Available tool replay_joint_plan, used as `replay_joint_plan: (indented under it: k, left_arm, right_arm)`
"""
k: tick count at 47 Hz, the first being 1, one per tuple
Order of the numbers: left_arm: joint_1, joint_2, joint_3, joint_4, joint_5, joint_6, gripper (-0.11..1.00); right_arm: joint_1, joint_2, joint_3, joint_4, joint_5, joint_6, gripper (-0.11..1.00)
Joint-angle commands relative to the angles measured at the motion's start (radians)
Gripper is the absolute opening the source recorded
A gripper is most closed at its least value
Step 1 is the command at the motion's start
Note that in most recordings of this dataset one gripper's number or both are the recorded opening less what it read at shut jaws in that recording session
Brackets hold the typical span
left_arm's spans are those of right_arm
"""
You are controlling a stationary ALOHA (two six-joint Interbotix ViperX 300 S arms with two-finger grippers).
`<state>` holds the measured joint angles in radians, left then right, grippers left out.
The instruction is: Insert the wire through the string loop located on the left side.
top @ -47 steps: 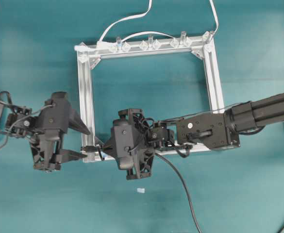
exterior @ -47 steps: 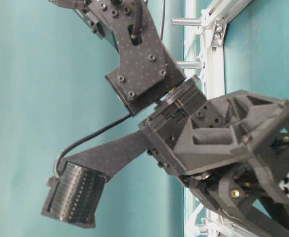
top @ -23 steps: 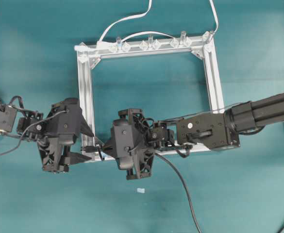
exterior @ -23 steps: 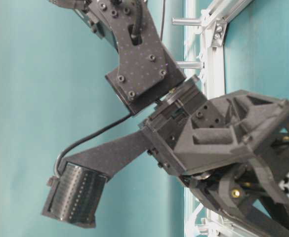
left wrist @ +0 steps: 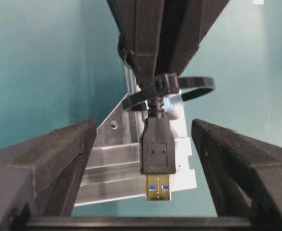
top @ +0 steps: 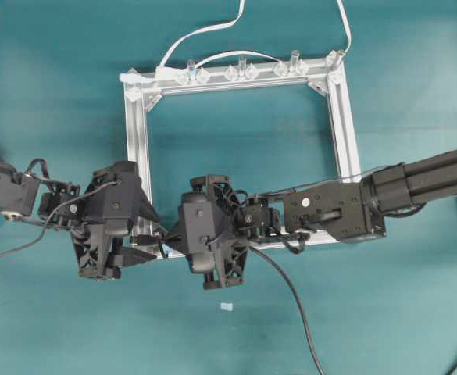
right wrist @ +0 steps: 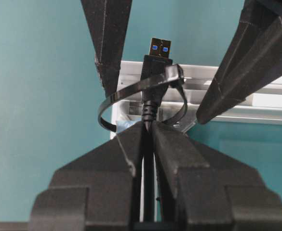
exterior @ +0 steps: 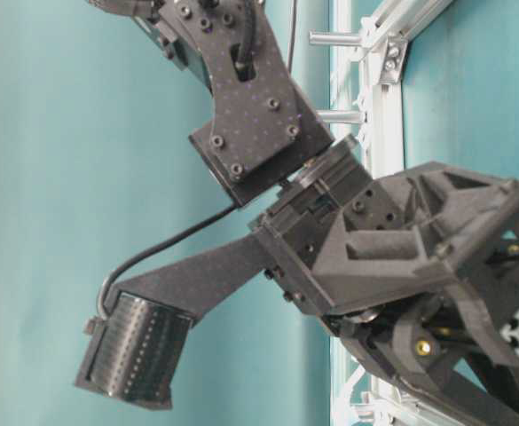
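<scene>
Black wire (left wrist: 157, 149), pinched by right gripper (right wrist: 149, 126), sits between left gripper (left wrist: 143, 159) fingers.

Robot lab bench with a test rig

A plain teal table (top: 48, 86) carries only a square aluminium frame (top: 342, 117) with clear clips (top: 240, 72) and white cables (top: 201, 33), purpose-built for practice. Two black arms (top: 415, 183) meet at its lower-left corner, where the left gripper (top: 144, 233) works; there are no household or shop goods around.
</scene>
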<state>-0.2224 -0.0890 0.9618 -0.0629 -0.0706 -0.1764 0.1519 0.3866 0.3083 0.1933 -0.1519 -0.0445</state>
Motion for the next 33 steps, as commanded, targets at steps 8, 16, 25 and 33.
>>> replay_joint_plan:
  k: [8, 16, 25, 33]
  left_arm:
    - [-0.003, -0.008, -0.018, 0.002, -0.006, 0.002, 0.81]
    - [-0.003, -0.006, -0.018, 0.002, 0.009, -0.003, 0.59]
    - [-0.003, -0.008, -0.015, 0.002, 0.041, -0.002, 0.21]
    - [-0.003, -0.008, -0.017, 0.002, 0.044, -0.003, 0.21]
  right_arm:
    - [0.002, -0.018, -0.017, -0.003, -0.003, 0.000, 0.10]
    - [0.002, -0.018, -0.017, -0.003, -0.005, 0.000, 0.10]
    - [0.002, -0.018, -0.017, -0.003, -0.020, 0.000, 0.10]
    - [0.002, -0.018, -0.017, -0.003, -0.054, -0.002, 0.10]
